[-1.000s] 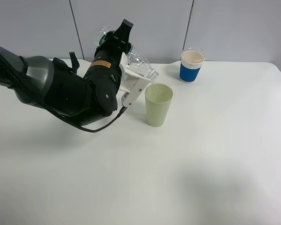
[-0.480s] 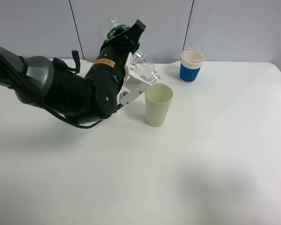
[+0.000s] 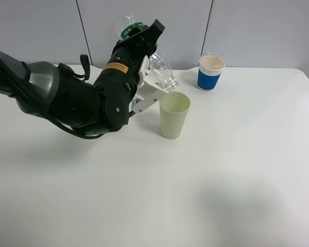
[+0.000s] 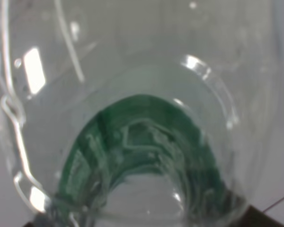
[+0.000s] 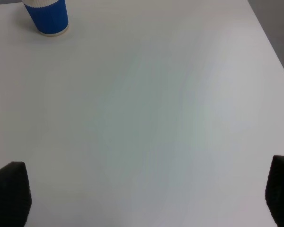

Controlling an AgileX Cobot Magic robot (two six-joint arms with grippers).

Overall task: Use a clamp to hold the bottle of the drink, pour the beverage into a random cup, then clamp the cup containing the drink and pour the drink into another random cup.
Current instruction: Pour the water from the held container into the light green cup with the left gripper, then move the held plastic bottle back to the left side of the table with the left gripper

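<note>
Gripping the bottle (image 3: 165,74) on its lower body, the left gripper (image 3: 157,82) has its black fingers (image 3: 149,95) pressed onto the clear plastic from both sides. The bottle is steeply tilted. Its base points up and back toward the grey wall (image 3: 247,25), and its mouth points down at the near-left rim of the green cup (image 3: 174,116). The mouth sits just above that rim; contact cannot be confirmed. Whether liquid is running cannot be determined. A green label (image 3: 127,32) shows at the raised end of the bottle, above the black left arm (image 3: 72,100).

Left wrist view: the bottle (image 4: 142,71) fills the picture, with the green label (image 4: 142,142) seen through the clear wall. The fingers show there only as dark bits at the bottom edge.

The green cup stands upright on the white worktop (image 3: 221,180), just right of centre and just beside the left gripper. Its contents cannot be seen.

The blue cup (image 3: 211,73), with a white rim, stands upright at the back of the worktop, right of the green cup and well apart from it. Its inside looks pale; any contents are unclear.

Right wrist view: the right gripper (image 5: 145,191) is spread wide, its dark fingertips (image 5: 9,194) at opposite edges of the picture with only bare worktop (image 5: 156,94) between them. The blue cup (image 5: 47,16) lies well away from it.
</note>
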